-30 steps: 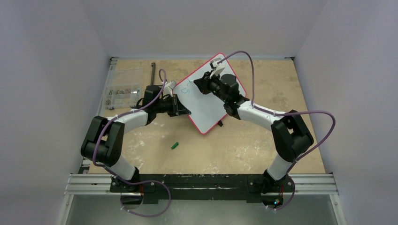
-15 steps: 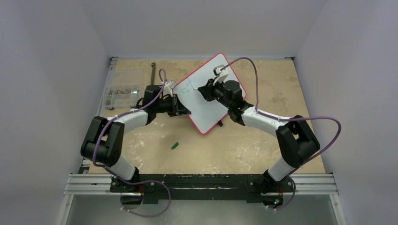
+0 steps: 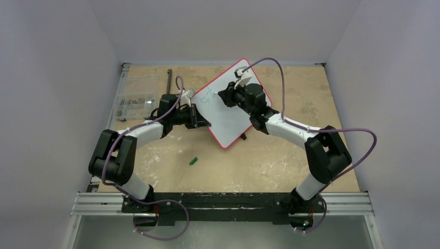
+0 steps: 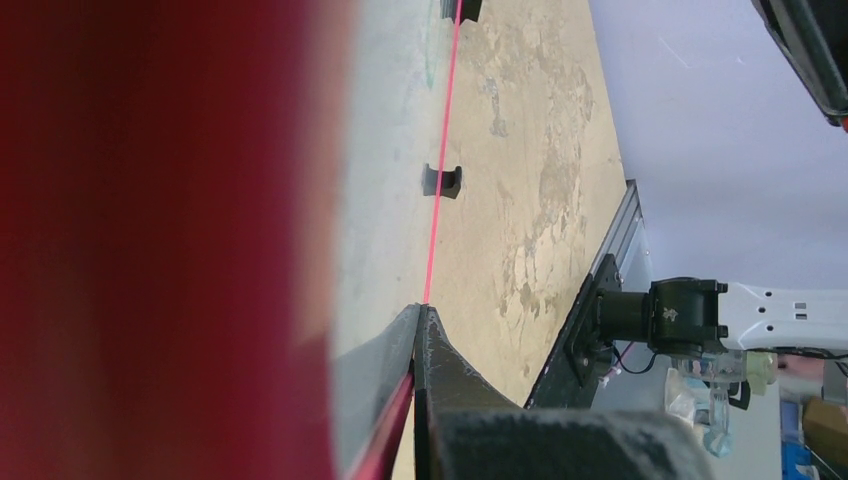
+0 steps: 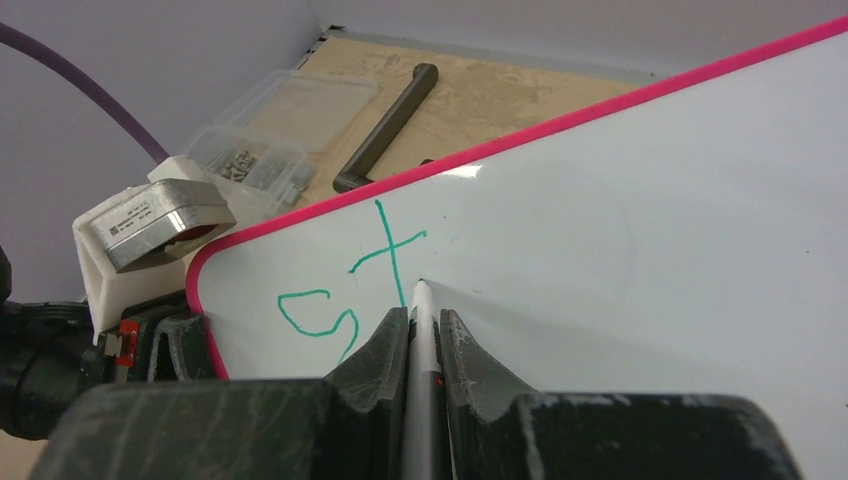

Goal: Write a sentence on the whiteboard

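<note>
Right gripper (image 5: 418, 320) is squeezing a white marker (image 5: 421, 345) btwn its closed fingers, the marker running straight up the middle of the wrist view w/ its tip touching the whiteboard (image 5: 620, 230). Just left of that tip, the sentence (image 5: 350, 295) is showing as only two green letters, "s" and "t", w/ the tip sitting at the bottom of the "t" stroke.

From the top view, the right gripper (image 3: 227, 96) is hanging over the whiteboard's (image 3: 228, 124) upper left part, and the board is lying at an angle in the upper centre of the frame on the worktop (image 3: 270, 161). The green letters (image 3: 207, 97) are sitting near the board's left corner.

Left gripper (image 3: 200, 118) is clamping the whiteboard's left edge, jaws closed on the red rim. In its wrist view the rim is filling the left of the frame as a red blur, and the gripper's (image 4: 418, 325) dark fingers are pinching the edge at bottom centre.

Elsewhere on the worktop:
- a small green cap (image 3: 193, 161) is lying lower left of the board, well apart from it
- a clear parts box (image 3: 136, 104) is sitting at far left
- a dark bar (image 3: 169, 82) is lying just right of the box, toward the top of the frame
</note>
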